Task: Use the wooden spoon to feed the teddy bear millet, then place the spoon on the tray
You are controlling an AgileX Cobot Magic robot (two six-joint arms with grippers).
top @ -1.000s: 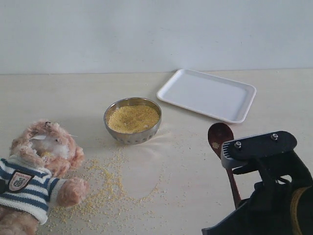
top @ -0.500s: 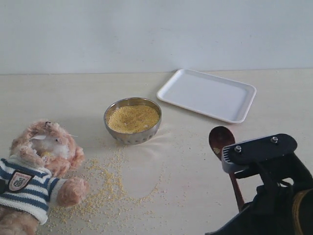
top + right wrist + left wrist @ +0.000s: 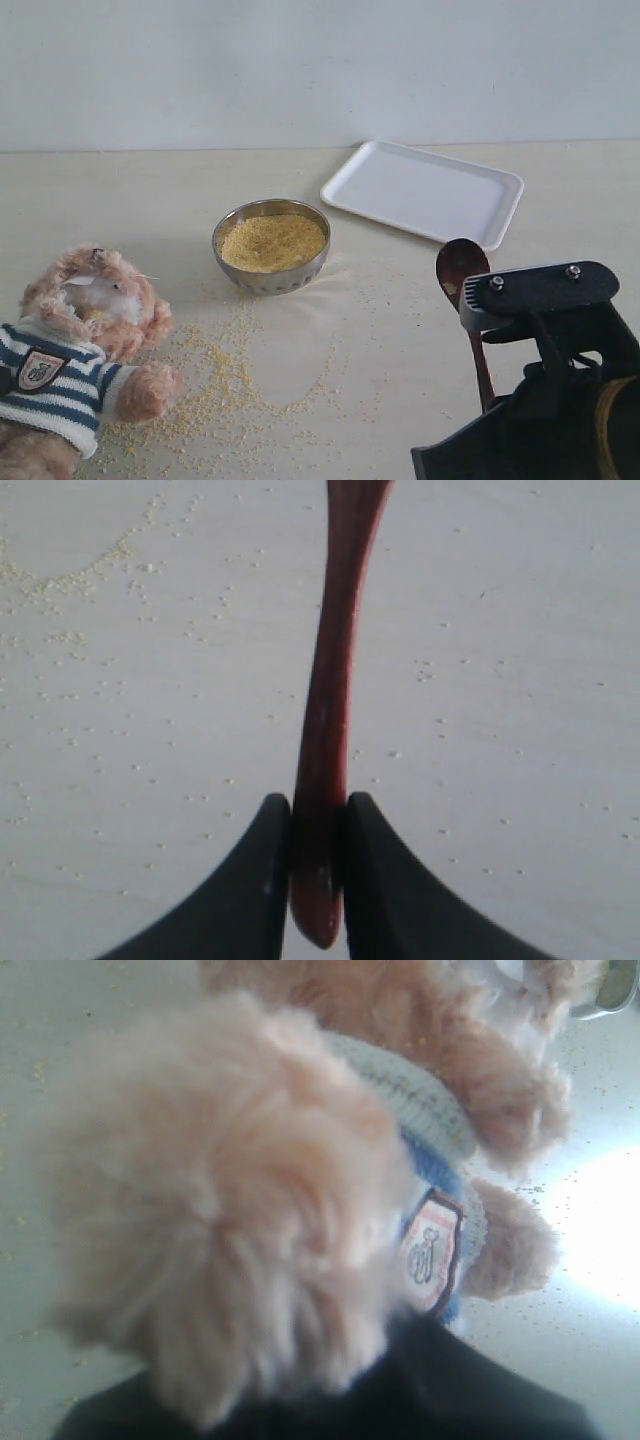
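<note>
Pale worktop (image 3: 120, 190) on my feed. Right fingers (image 3: 250, 880) are pinched tight on the handle end of the small dark reddish-brown wooden spoon (image 3: 461, 268). Its long axis runs bowl-first toward the flat white rectangular tray (image 3: 425, 192) just beyond, so the right arm's nearer. Left fingers hide behind the fuzzy light-brown teddy bear (image 3: 220, 1210), so I can't tell.

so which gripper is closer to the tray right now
Right. The right gripper holds the wooden spoon just short of the tray; the left gripper is away by the teddy bear.
</note>
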